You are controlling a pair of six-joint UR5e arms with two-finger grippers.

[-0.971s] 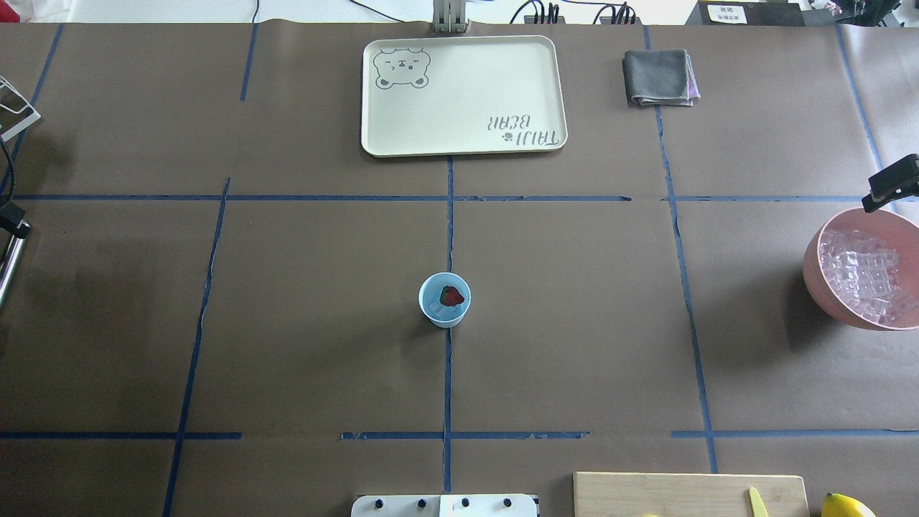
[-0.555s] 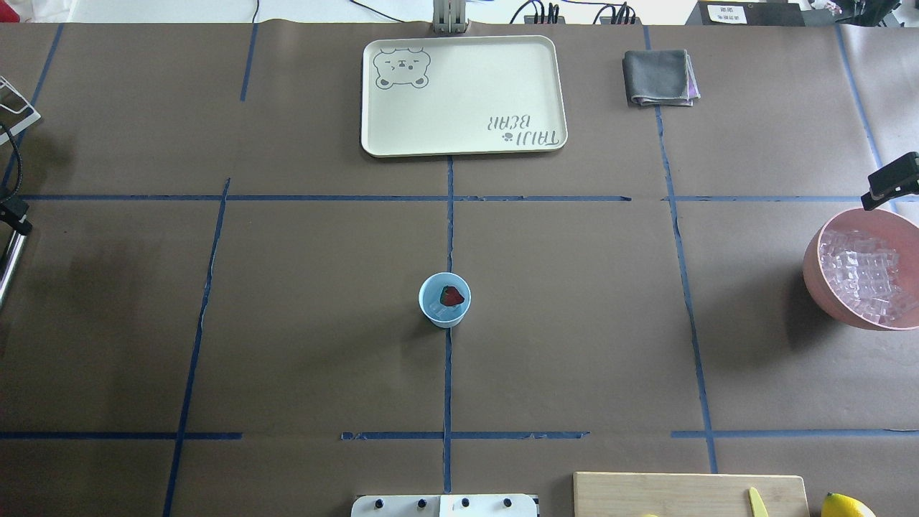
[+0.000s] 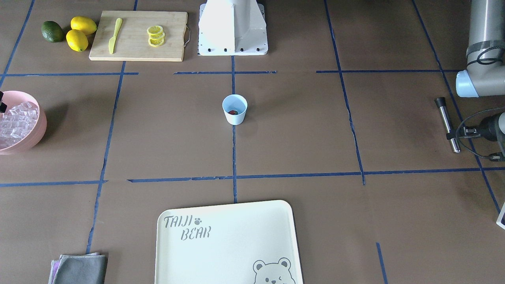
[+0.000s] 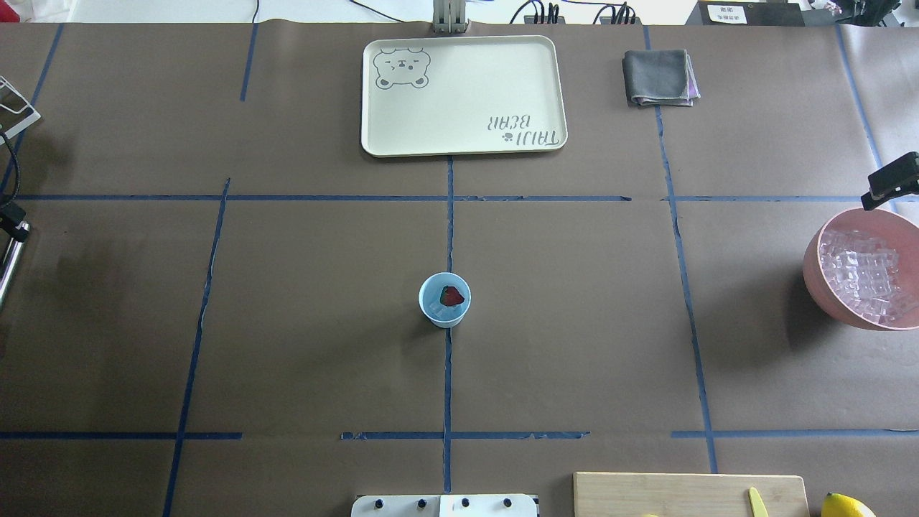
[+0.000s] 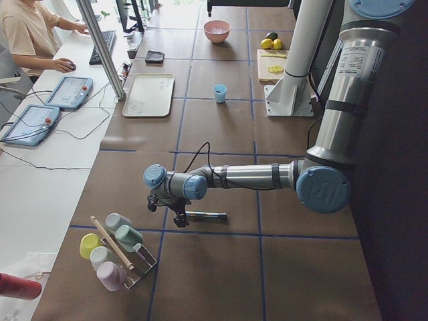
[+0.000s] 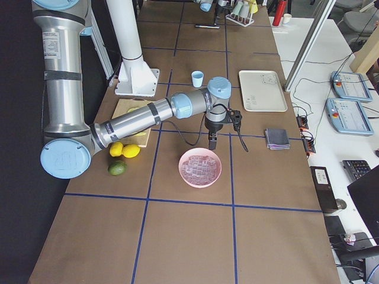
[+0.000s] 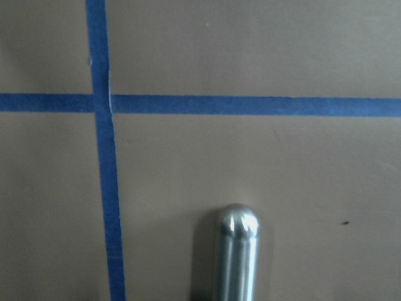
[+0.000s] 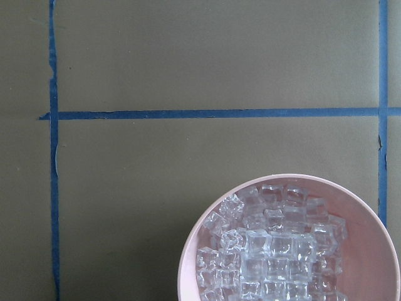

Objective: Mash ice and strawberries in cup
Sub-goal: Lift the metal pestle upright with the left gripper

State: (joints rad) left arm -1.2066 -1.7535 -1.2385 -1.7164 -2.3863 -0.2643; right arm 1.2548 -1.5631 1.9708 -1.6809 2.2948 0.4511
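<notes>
The pale-blue cup [image 4: 444, 300] stands upright at the table's middle and also shows in the front view [image 3: 234, 109]. Inside it lie a red strawberry [image 4: 451, 296] and a few clear ice cubes [image 4: 434, 309]. My left gripper [image 3: 450, 136] is low over the table at its left end, open just above a metal muddler rod [image 3: 446, 123]. The rod's rounded tip shows in the left wrist view [image 7: 237, 248]. My right gripper [image 6: 212, 144] hangs over the far rim of the pink bowl [image 4: 815, 276] full of ice [image 8: 285, 251]. I cannot tell whether it is open or shut.
A cream bear tray [image 4: 463, 93] and a grey folded cloth [image 4: 659, 77] lie at the far side. A cutting board [image 3: 138, 47] with lemon slices and a yellow knife, plus lemons [image 3: 81, 33], sits by the robot base. A rack of cups [image 5: 117, 251] stands near the left gripper.
The left gripper and its cable have shifted slightly at the table's left edge. The right gripper has not moved. The cup and its contents have not moved.
</notes>
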